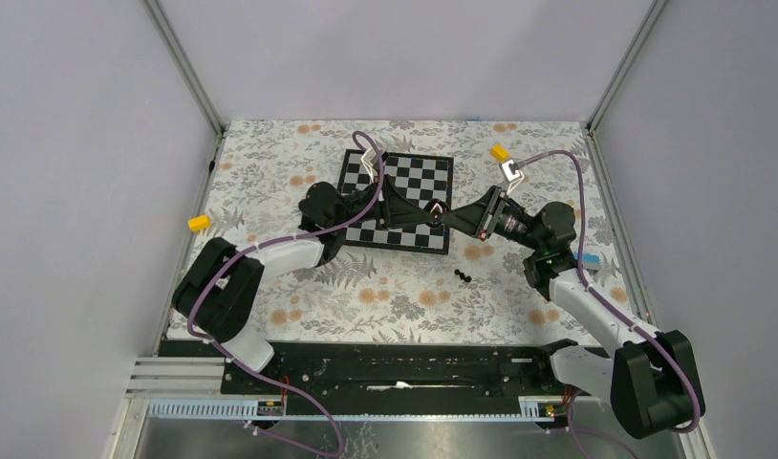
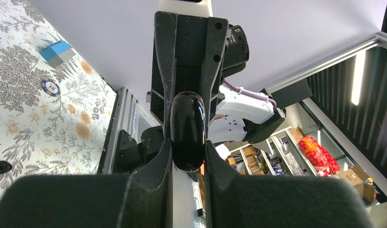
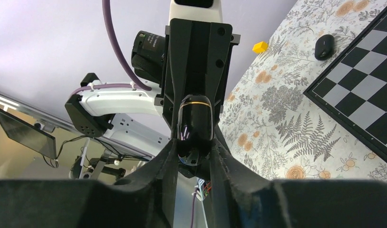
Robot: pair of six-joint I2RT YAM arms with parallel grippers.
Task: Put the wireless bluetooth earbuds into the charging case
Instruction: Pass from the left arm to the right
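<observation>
While aloft, case between end effectors.

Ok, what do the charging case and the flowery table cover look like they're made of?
The charging case looks like glossy black plastic: sharp mirror-like reflections run along its rounded shell. The table cover looks like a matte printed sheet, fabric or vinyl, hard to say: flat floral pattern, no glare.
</observation>
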